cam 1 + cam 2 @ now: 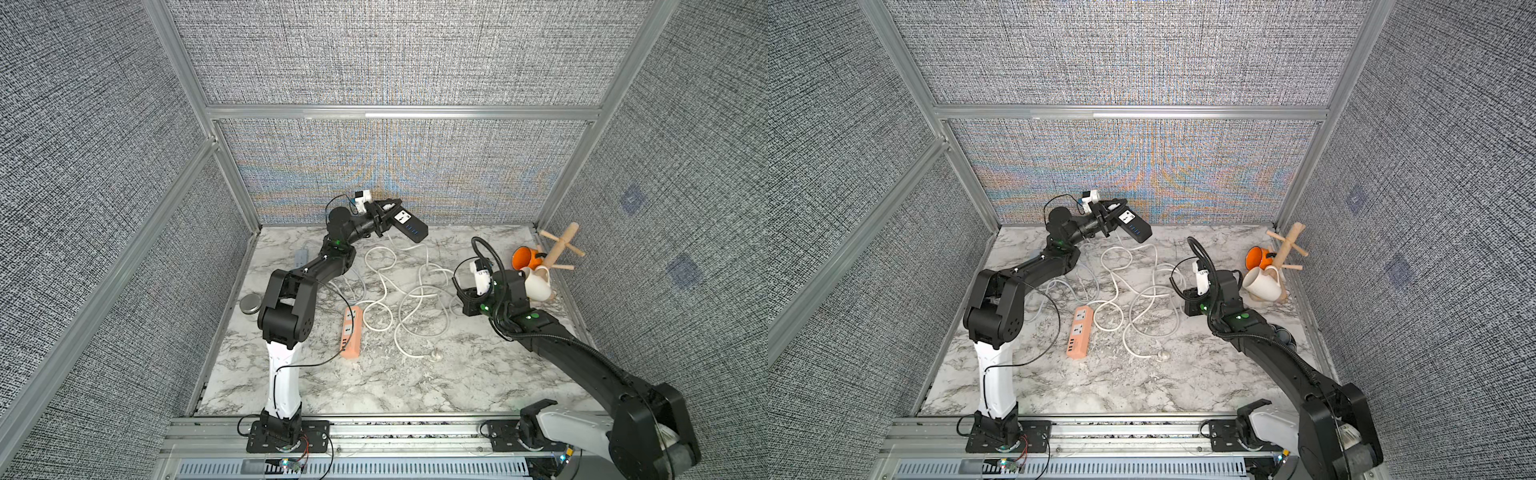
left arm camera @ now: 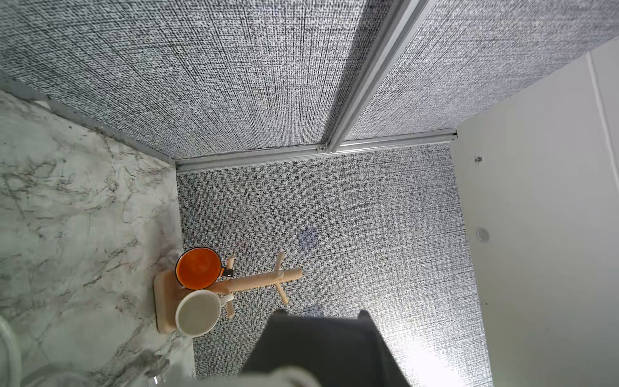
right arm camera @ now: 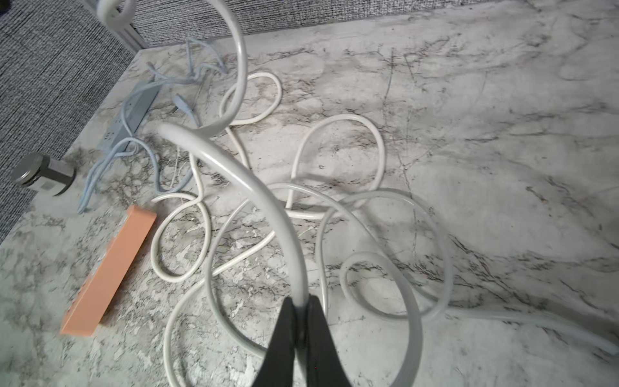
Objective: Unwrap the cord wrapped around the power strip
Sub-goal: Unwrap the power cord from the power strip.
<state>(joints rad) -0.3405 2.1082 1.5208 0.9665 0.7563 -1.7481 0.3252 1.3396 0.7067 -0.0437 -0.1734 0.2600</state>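
Observation:
A black power strip hangs tilted in the air near the back wall. My left gripper is shut on one end of it. The left wrist view shows the strip's dark body filling the lower middle. Its white cord drops from the strip and lies in loose loops on the marble table, ending in a plug. My right gripper is shut on a raised arc of that cord, right of the loops. In both top views its jaws are hidden under the wrist.
An orange power strip lies left of the loops. A grey-blue strip with its own cord and a round tin sit by the left wall. A wooden mug tree with an orange mug and a white mug stands at the right.

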